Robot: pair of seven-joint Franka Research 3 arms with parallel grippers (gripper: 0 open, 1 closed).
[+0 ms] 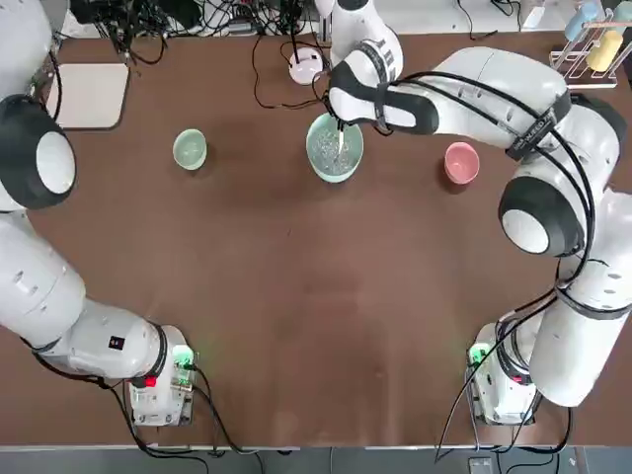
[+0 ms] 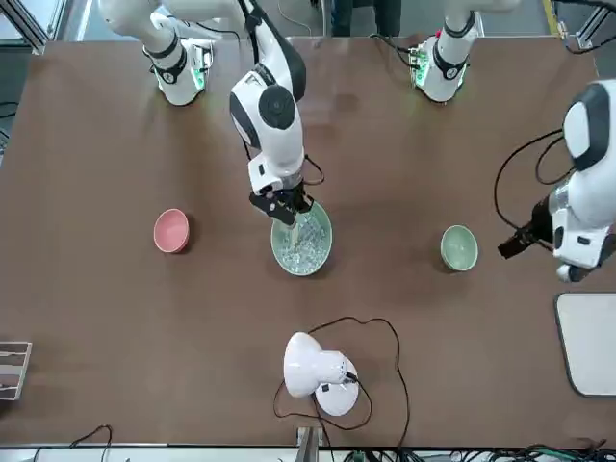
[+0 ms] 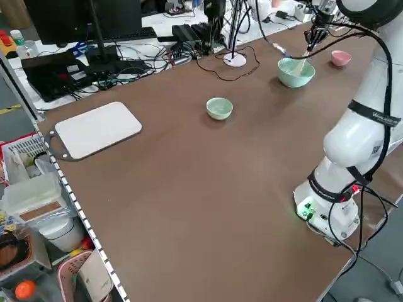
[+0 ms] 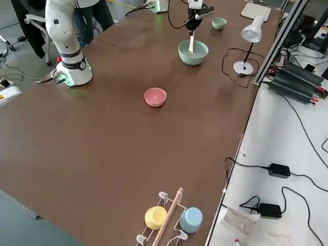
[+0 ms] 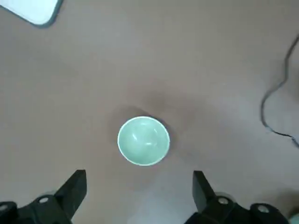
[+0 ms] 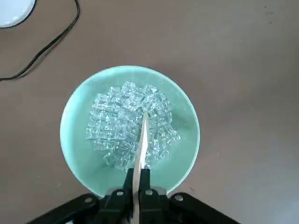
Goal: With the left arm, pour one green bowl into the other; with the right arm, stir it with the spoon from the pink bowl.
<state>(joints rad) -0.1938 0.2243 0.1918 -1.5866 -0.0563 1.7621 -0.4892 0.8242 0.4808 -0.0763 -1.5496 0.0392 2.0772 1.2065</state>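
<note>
Start at your left: the left gripper point(image 5: 135, 198) hangs released, jaws spread wide, above the table with nothing between them, and the small green bowl point(image 1: 190, 149) stands upright and empty on the table below it, just ahead of the spread fingers as the left wrist view shows it. From how that bowl lies, you can judge that no pouring is under way, so the left arm point(image 1: 39, 296) has nothing you need to plan around. Moving to the middle, the wide mint-green bowl point(image 1: 335, 148) sits directly beneath the right gripper point(image 6: 137, 193), holding a heap of clear cube-like pieces point(image 6: 131, 130). That gripper is clenched on the handle of the spoon point(image 6: 141, 140), and here is the relation your stir turns on: the spoon's long axis runs straight down and away from the jaws, steeply upright in the side views, with its far end buried in the heap near the bowl's centre. Any circling you command will therefore sweep the tip about the gripper's own axis, so keep the gripper centred over the bowl or the tip will likely meet the rim. Farthest to your right, well apart from the right gripper and beyond the right arm point(image 1: 474, 94), the pink bowl point(image 1: 461, 163) stands empty.
</note>
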